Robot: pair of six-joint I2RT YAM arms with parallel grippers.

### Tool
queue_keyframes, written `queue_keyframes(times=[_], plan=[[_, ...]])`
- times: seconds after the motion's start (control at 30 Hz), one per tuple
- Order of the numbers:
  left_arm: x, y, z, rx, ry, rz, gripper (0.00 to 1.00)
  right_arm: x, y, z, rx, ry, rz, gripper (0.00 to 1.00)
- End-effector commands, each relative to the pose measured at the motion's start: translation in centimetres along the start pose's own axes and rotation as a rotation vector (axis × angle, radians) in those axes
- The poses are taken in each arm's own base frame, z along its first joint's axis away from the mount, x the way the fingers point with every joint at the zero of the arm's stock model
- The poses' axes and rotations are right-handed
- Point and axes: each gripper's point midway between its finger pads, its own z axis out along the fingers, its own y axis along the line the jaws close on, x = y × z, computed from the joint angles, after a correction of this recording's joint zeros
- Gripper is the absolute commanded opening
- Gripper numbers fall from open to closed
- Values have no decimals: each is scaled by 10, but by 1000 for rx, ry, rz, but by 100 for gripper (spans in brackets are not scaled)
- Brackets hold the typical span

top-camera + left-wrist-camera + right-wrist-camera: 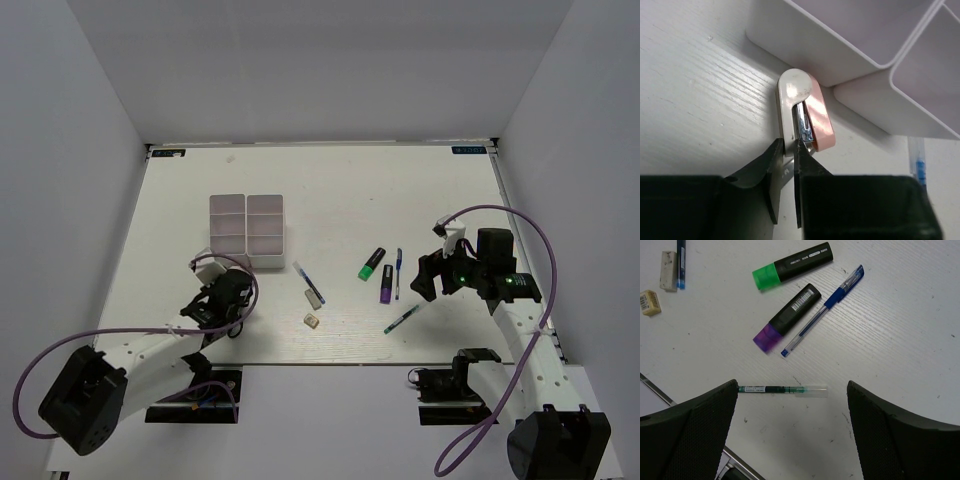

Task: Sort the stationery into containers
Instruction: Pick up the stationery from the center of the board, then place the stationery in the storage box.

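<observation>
Since the left end effector (785,165) is clamped on the near end of a small pink-and-white stapler (805,112), whose far tip sits against the white tray (805,45) wall just ahead, it should lift above the rim before advancing. The right end effector (792,390) hangs with its fingers apart, and the green pen (782,388) lies crosswise on the desk (900,330) between them.

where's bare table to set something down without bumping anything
Bare: the far strip between the tray and back wall, and the patch right of the tray, beyond the green highlighter. Crowded: the near middle, from the erasers to the green pen, and the tray's near-left corner, where the left hand grips a stapler.
</observation>
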Motion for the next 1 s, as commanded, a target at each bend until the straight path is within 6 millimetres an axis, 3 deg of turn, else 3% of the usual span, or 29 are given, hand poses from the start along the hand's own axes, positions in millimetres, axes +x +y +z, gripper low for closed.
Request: queue_keyframes(times=[0.0, 0.4, 0.63, 0.67, 0.73, 0.77, 0.83, 0.87, 0.97], plan=[[-5, 0, -11, 12, -21, 7, 0, -12, 0, -6, 8, -35, -28, 90], [-42, -46, -62, 173, -105, -30, 0, -14, 0, -7, 11, -43, -30, 90], [-83, -86, -74, 202, -180, 23, 0, -15, 0, -8, 15, -48, -34, 90], [-100, -97, -79, 215, -200, 1, 0, -13, 0, -8, 15, -44, -29, 90], [-103, -101, -69, 193, -177, -1, 0, -14, 0, -9, 17, -49, -35, 90], [-116, -111, -70, 210, -184, -44, 0, -15, 0, -9, 18, -52, -36, 90], [-122, -111, -54, 182, -147, -82, 0, -15, 0, -9, 20, -53, -37, 90], [-142, -117, -54, 181, -167, -130, 0, -15, -1, -9, 23, -52, -38, 90], [-157, -124, -38, 157, -138, -161, 0, -15, 0, -9, 19, -54, -40, 90]])
